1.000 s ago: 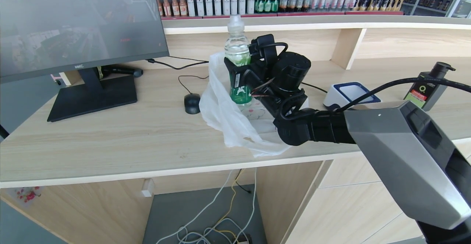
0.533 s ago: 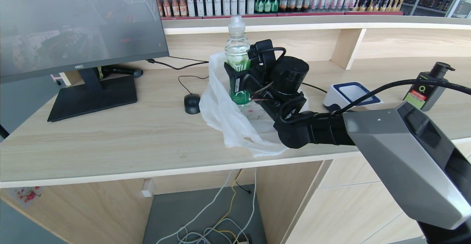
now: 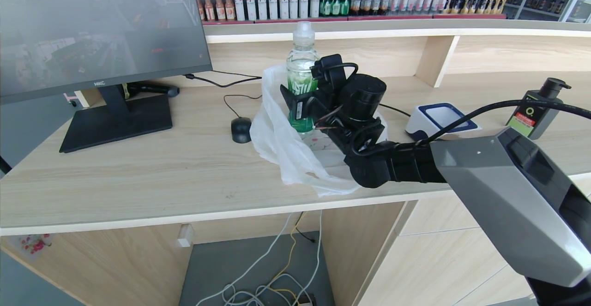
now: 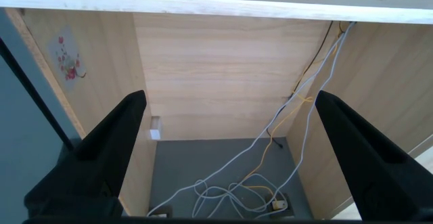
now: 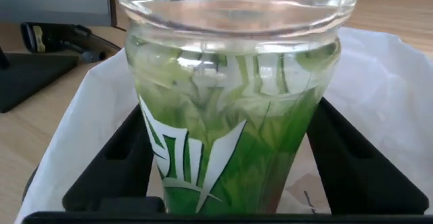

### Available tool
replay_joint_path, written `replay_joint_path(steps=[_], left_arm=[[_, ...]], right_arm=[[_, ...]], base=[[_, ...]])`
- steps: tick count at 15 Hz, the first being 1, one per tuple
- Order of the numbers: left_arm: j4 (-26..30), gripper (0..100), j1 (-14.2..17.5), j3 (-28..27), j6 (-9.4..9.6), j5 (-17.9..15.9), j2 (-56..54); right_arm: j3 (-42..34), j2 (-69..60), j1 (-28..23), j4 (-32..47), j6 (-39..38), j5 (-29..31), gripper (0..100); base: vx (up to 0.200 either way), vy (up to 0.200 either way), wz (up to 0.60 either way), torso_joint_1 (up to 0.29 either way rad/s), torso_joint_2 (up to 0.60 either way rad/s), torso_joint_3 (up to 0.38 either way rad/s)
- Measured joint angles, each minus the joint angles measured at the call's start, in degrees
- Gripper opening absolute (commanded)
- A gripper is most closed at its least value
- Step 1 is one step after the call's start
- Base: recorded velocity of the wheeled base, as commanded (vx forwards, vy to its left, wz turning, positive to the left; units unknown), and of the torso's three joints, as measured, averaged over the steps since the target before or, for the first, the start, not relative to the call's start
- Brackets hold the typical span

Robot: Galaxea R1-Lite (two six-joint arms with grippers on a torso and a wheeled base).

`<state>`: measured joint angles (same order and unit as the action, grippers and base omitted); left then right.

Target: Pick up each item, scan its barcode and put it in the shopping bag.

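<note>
Though its base blurs into the bag (image 3: 277, 147), right fingers (image 5: 111, 166) open around the bottle (image 3: 302, 63); left fingers (image 4: 111, 149) gape.

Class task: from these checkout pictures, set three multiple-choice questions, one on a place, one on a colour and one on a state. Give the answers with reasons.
1. Where is the scanner?
A) on the back shelf
B) on the counter, right of the shopping bag
C) under the monitor

2. What colour is the label on the bottle?
A) red
B) blue
C) green

3. What state is the right tool in?
A) opening around the bottle
B) open and empty
C) shut on the mouse

Answers:
1 B: it sits on the wood beside the bag.
2 C: green print wraps the bottle.
3 A: its fingers are parting around the bottle's sides.
</note>
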<state>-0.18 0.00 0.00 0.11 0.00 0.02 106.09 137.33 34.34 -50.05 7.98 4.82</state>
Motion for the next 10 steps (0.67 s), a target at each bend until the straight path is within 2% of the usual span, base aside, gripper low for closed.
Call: replay_joint_path(steps=[6, 10], left_arm=[[0.02, 100, 0.00, 0.00, 0.00, -0.02, 0.00], [0.02, 100, 0.00, 0.00, -0.01, 0.00, 0.00]], right_arm=[[-0.44, -1.72, 0.16, -0.28, -2.00, 0.93, 100], [-8.19, -6.77, 0.11, -3.38, -2.24, 0.90, 100]], base=[[0.000, 0.000, 0.00, 0.000, 0.00, 0.000], [0.000, 0.000, 0.00, 0.000, 0.00, 0.000]])
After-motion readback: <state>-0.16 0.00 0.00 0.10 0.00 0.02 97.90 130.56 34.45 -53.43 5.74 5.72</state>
